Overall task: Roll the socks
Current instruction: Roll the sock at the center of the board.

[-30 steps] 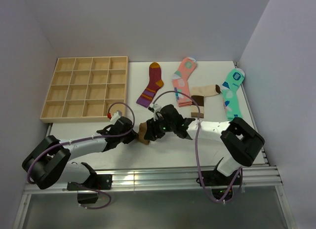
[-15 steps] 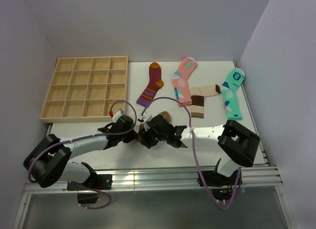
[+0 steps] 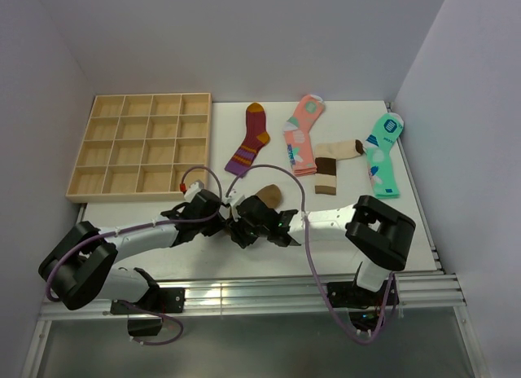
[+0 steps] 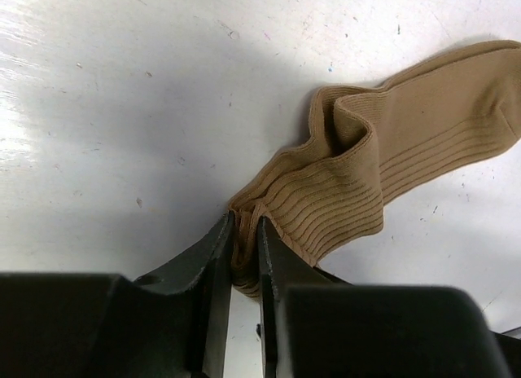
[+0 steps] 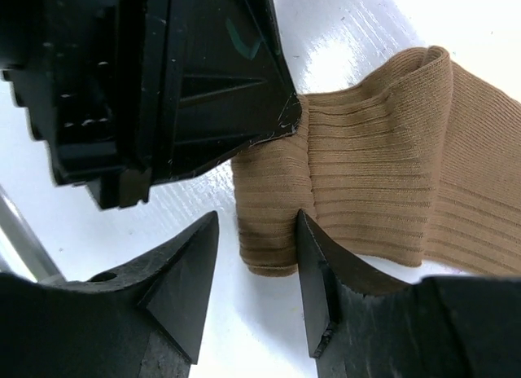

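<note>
So the left gripper (image 4: 244, 248) is pinching the brown sock (image 4: 391, 142) mid-frame, the right gripper (image 5: 256, 264) is straddling it loosely, probably needing to clamp and roll.

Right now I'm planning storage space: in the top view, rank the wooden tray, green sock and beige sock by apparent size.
1. the wooden tray, clearly largest
2. the green sock
3. the beige sock, bent, smallest

Divided tray (image 3: 138, 195) back left; row of socks (image 3: 309, 138) back right; centre front, one sock (image 3: 264, 194), its near end meeting left gripper (image 4: 245, 256) and right gripper (image 5: 256, 268).
</note>
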You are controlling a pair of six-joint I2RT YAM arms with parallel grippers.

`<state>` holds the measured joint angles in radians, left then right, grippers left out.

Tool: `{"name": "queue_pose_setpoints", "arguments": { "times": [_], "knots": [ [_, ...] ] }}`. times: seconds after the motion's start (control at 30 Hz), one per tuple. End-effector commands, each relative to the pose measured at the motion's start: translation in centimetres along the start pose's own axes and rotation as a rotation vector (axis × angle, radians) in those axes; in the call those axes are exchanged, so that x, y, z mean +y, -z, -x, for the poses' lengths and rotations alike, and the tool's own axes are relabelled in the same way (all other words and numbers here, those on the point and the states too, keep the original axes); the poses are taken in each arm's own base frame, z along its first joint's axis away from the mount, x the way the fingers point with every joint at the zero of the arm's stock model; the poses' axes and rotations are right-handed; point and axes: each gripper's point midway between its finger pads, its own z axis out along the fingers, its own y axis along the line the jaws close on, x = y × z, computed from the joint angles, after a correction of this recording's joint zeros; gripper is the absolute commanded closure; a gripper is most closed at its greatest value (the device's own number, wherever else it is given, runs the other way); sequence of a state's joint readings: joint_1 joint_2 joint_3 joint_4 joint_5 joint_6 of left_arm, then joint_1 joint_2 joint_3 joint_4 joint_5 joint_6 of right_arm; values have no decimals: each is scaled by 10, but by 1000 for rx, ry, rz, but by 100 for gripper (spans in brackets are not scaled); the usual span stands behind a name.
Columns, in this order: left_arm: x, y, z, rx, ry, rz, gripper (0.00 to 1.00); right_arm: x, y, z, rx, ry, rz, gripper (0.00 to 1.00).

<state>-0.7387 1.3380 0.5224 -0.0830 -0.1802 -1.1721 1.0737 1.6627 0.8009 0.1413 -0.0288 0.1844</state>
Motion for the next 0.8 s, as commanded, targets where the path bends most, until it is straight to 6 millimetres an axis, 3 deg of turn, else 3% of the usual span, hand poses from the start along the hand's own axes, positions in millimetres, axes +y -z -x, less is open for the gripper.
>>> {"name": "queue_pose_setpoints", "arguments": {
  "times": [0.0, 0.13, 0.17, 0.3, 0.43, 0.57, 0.63, 0.77],
  "knots": [
    [-3, 5, -2, 20, -20, 1, 78, 1, -9, -12, 60, 7, -27, 51],
    [-3, 9, 0, 9, -7, -6, 72, -5, -11, -21, 81, -14, -56, 69],
    [-3, 10, 2, 4, -3, -7, 68, -4, -11, -22, 84, -20, -54, 79],
    [0, 15, 6, -20, 20, -5, 58, -1, -10, -21, 96, -54, -22, 100],
    [1, 23, 13, -57, 45, -16, 45, 5, -8, -19, 115, -128, 56, 100],
    [3, 30, 18, -89, 70, -34, 27, 3, -3, -13, 123, -279, 159, 100],
    [3, 33, 18, -97, 84, -54, 24, -8, -2, -7, 110, -341, 175, 100],
    [3, 33, 15, -88, 96, -79, 23, -10, -1, -10, 141, -492, 288, 100]
  ]
}}
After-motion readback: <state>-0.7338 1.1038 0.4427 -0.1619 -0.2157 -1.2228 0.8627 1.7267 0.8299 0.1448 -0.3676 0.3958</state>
